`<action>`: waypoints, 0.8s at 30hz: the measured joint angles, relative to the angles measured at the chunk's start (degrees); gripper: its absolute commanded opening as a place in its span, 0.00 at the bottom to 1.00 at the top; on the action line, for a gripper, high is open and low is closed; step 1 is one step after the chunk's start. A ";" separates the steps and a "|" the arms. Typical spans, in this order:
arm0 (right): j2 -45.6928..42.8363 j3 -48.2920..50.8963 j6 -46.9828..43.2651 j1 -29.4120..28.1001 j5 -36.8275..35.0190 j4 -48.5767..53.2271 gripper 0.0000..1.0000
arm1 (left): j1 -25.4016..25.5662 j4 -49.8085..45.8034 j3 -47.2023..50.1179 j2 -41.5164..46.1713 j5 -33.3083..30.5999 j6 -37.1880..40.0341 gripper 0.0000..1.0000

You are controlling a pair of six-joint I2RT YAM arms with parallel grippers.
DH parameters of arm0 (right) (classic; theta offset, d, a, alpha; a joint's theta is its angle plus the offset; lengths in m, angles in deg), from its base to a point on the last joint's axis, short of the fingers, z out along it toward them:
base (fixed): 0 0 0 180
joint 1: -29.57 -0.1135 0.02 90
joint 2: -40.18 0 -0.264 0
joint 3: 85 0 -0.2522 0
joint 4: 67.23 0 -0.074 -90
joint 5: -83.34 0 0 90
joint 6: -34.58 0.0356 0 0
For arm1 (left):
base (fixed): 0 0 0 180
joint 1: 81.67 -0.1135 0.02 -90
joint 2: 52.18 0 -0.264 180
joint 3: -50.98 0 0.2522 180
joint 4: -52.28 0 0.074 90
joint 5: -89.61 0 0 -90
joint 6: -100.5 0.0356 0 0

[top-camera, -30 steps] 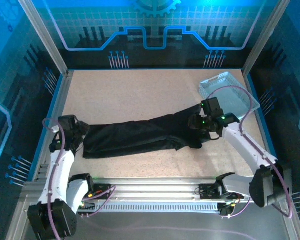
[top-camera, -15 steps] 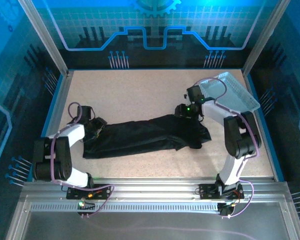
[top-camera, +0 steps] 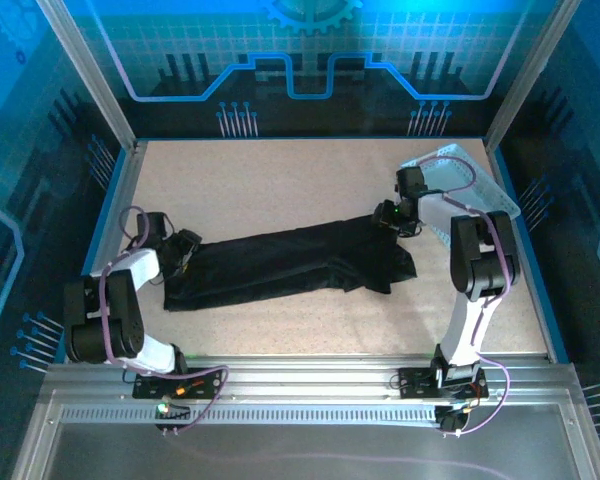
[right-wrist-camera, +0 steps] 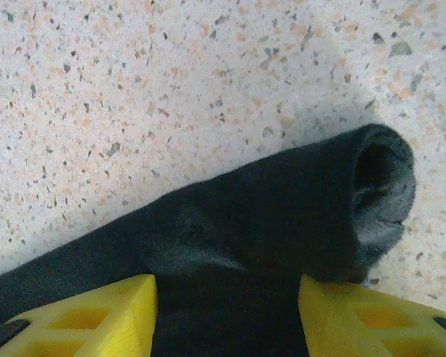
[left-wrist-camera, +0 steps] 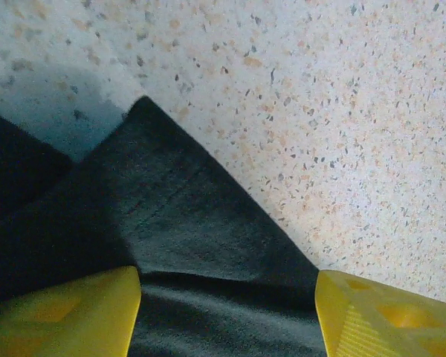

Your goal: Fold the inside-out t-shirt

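The inside-out t-shirt (top-camera: 290, 262) lies as a long black band across the middle of the table. My left gripper (top-camera: 183, 250) sits low at its left end. In the left wrist view the yellow fingers (left-wrist-camera: 59, 316) stand wide apart over a hemmed corner of the t-shirt (left-wrist-camera: 186, 223), so the left gripper (left-wrist-camera: 227, 316) is open with a fabric ridge between the tips. My right gripper (top-camera: 388, 216) is at the shirt's upper right end. The right gripper (right-wrist-camera: 227, 316) is open too, straddling a rolled black sleeve (right-wrist-camera: 297, 216) whose opening faces right.
A light grey perforated tray (top-camera: 467, 185) leans at the back right, just behind the right arm's wrist. Blue frame rails (top-camera: 105, 225) border the speckled table (top-camera: 270, 185) on the left and right. Bare tabletop lies behind and in front of the shirt.
Both arms have folded down low. The left gripper moved right onto the shirt's left end and widened. The right gripper moved down to the sleeve and narrowed slightly. The shirt's right end barely moved.
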 measured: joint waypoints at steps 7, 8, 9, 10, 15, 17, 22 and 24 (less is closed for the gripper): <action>-7.74 0.70 -2.95 -4.96 0.24 0.63 0.60 | 2.05 -6.05 -8.07 4.70 -0.15 2.69 0.72; -8.39 0.46 -3.41 -6.34 0.44 0.59 0.60 | 2.71 -6.16 -9.18 5.03 -0.20 3.04 0.71; -8.48 0.00 -3.69 -7.65 0.68 0.50 0.60 | 3.28 -6.01 -10.32 4.90 0.00 3.37 0.71; -8.24 -0.48 -3.89 -8.72 0.87 0.37 0.61 | 3.61 -5.73 -11.28 4.22 0.31 3.67 0.71; -2.51 -4.46 -4.35 -10.93 2.16 0.31 0.61 | 3.69 -3.72 -13.18 -4.28 1.33 3.26 0.70; 0.20 -5.60 -4.22 -10.60 1.97 0.37 0.62 | 3.45 -3.76 -12.74 -6.97 1.31 2.54 0.70; 2.75 -4.83 -1.51 -8.07 1.31 1.36 0.62 | 0.15 -3.58 -10.27 -7.87 0.98 1.90 0.69; 2.73 -3.72 0.11 -6.19 1.38 1.05 0.62 | -2.03 -2.64 -9.42 -8.09 0.83 0.98 0.68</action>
